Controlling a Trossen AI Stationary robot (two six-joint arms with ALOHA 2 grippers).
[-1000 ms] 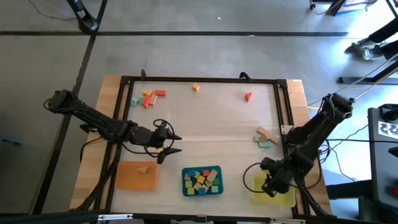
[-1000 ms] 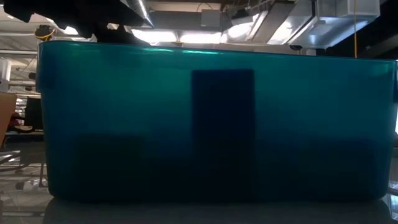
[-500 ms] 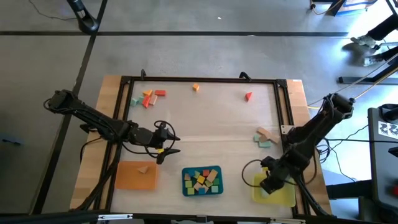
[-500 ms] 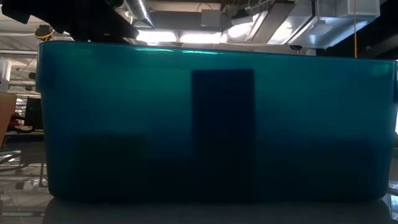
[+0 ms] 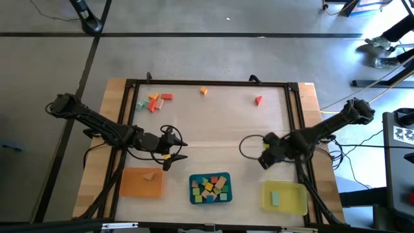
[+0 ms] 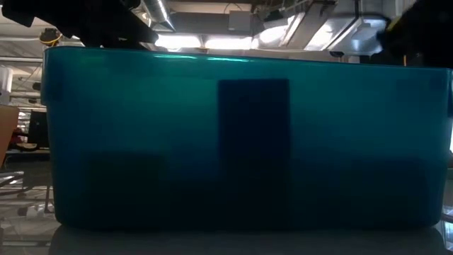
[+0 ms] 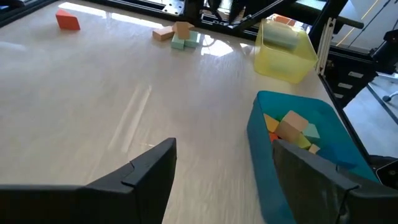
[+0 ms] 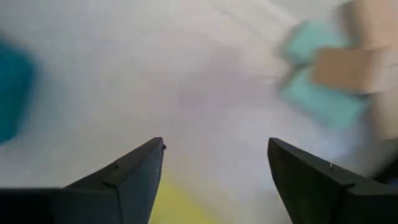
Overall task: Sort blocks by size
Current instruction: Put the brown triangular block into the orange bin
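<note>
Several blocks (image 5: 211,188) lie in the teal tray (image 5: 192,189). One tan block (image 5: 150,175) lies in the orange tray (image 5: 132,184), and one mint block (image 5: 274,198) in the yellow tray (image 5: 301,194). Loose blocks (image 5: 154,101) lie at the far left, with an orange block (image 5: 204,90) and a red one (image 5: 259,99) near the far edge. My right gripper (image 5: 261,156) is open and empty, right by the tan and mint blocks (image 8: 326,78) at the table's right. My left gripper (image 5: 182,149) is open and empty, left of centre.
A black frame (image 5: 207,83) runs round the work area. The teal tray's wall (image 6: 241,142) fills the low view. In the left wrist view the teal tray (image 7: 261,155) is close by and the yellow tray (image 7: 283,59) farther off. Bare tabletop lies at the centre (image 5: 220,123).
My right gripper has left the yellow tray and gone toward the far edge and to the left, arriving by the tan and mint blocks at the right. The mint block now shows lying in the yellow tray where the gripper was.
</note>
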